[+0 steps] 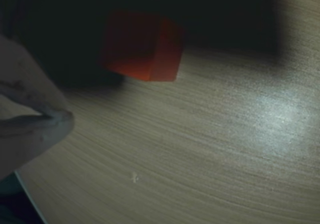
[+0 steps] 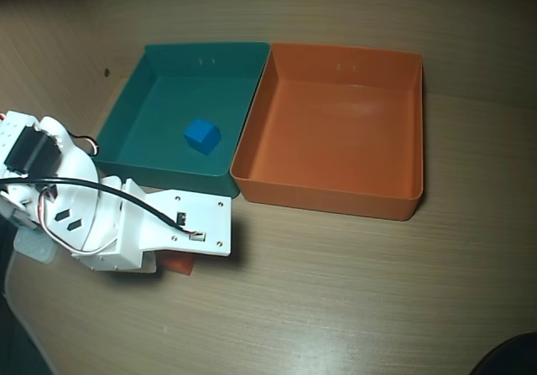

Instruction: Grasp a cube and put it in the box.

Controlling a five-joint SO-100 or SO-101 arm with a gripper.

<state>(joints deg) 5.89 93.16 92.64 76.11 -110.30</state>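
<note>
In the overhead view I am reaching down at the left of the wooden table [image 2: 352, 308], my white arm [image 2: 126, 224] covering nearly everything below it. Only a sliver of the orange cube [image 2: 178, 263] is peeking out from under my wrist plate, on the bare table just in front of the trays. So the job is barely begun, as I judge it — the cube is not lifted, and the carry and the drop are both still ahead.

In the wrist view both of my pale fingers [image 1: 30, 124] are showing at the left edge, smooth and rounded, well apart from the cube [image 1: 142, 46], which is sitting in shadow further up. Their tips are together, so I can tell my claw is closed; it is plainly not gripping anything.

The cube is looking matte and sharp-edged, probably easy to pinch. The table is showing fine wood grain with a soft glare.

Moving right in the overhead view, the teal tray [image 2: 126, 115] is holding a small blue cube [image 2: 202, 136]. Touching its right wall is the box [image 2: 336, 199] — shallow, square, smooth orange plastic with upright walls, and empty.
</note>
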